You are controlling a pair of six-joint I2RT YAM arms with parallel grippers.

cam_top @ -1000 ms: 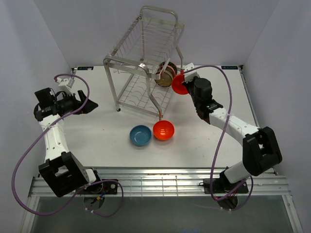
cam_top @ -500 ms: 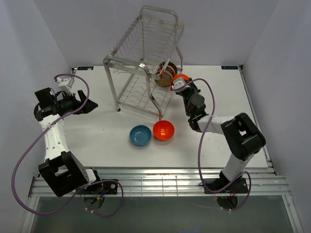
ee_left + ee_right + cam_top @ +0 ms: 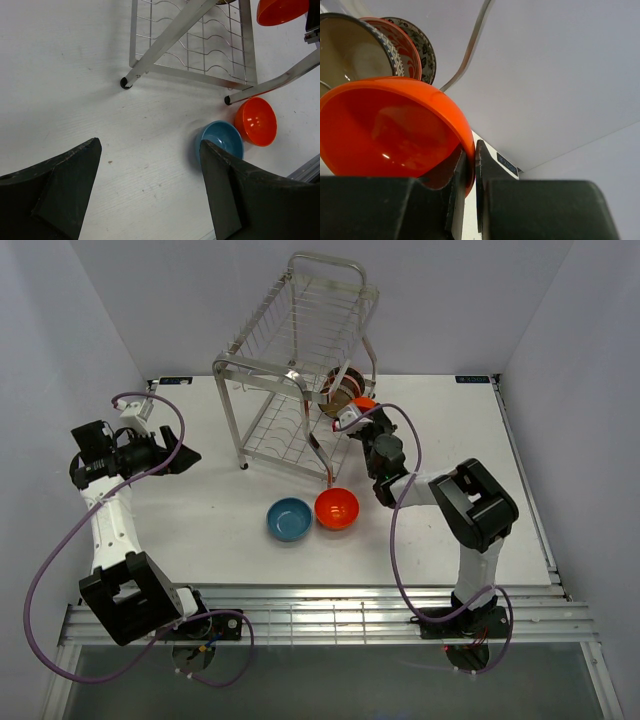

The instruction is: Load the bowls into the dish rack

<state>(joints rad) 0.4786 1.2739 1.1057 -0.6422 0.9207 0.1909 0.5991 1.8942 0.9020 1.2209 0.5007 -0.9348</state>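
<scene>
Two bowls (image 3: 290,519) touching, before dish rack (image 3: 290,430)

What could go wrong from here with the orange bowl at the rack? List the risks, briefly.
1. The right hand pinches the held orange bowl by a thin bit of rim only, so the bowl may slip or swing when tilted.
2. That bowl hangs close to the dark brown bowl, the red-and-white bowl and the grey patterned bowl in the dish rack. Pushing in could knock them or catch the rack's tube.
</scene>
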